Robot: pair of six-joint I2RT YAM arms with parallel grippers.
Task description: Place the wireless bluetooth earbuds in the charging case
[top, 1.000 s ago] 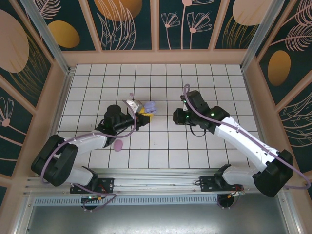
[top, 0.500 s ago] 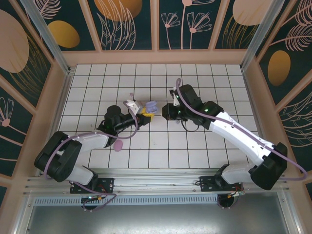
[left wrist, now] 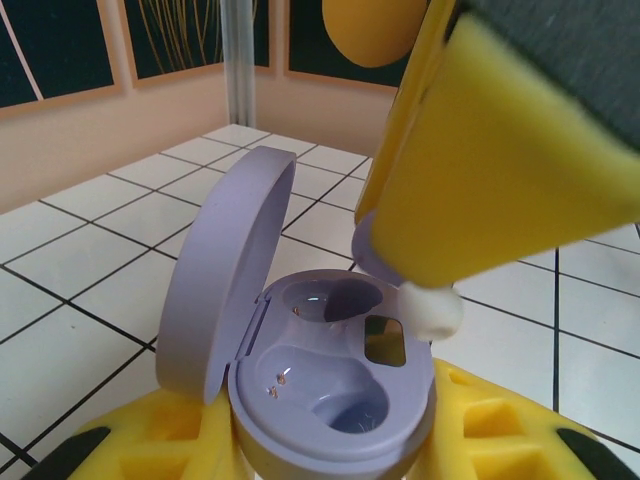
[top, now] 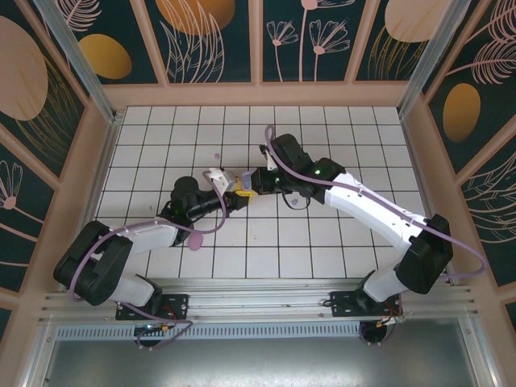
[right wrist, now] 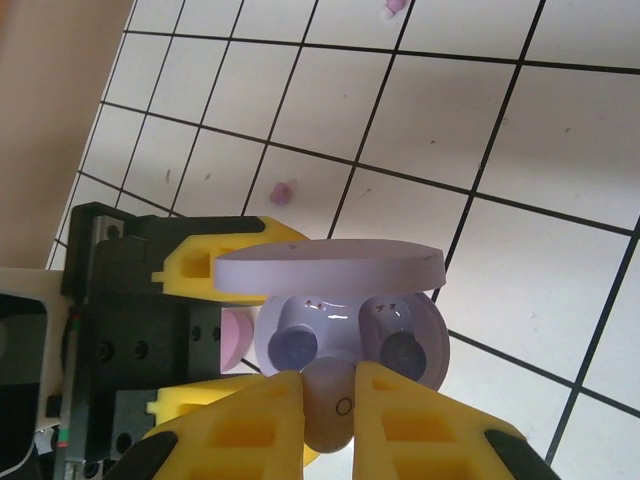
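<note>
The lavender charging case (left wrist: 330,400) stands open, lid upright, both wells empty; a pale earbud (left wrist: 432,312) hangs just above its rim; a pinkish earbud (right wrist: 284,190) lies on a tile

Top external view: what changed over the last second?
The right gripper swept left across the white tiles, closing the gap to the open lavender oval plastic charging case, and now holds a pale rounded plastic earbud at its rim. The left gripper stayed shut on the case in the same spot. The pink oval piece beside the left arm did not move.

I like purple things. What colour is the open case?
The case is lavender-purple, clearest in the left wrist view.
</note>
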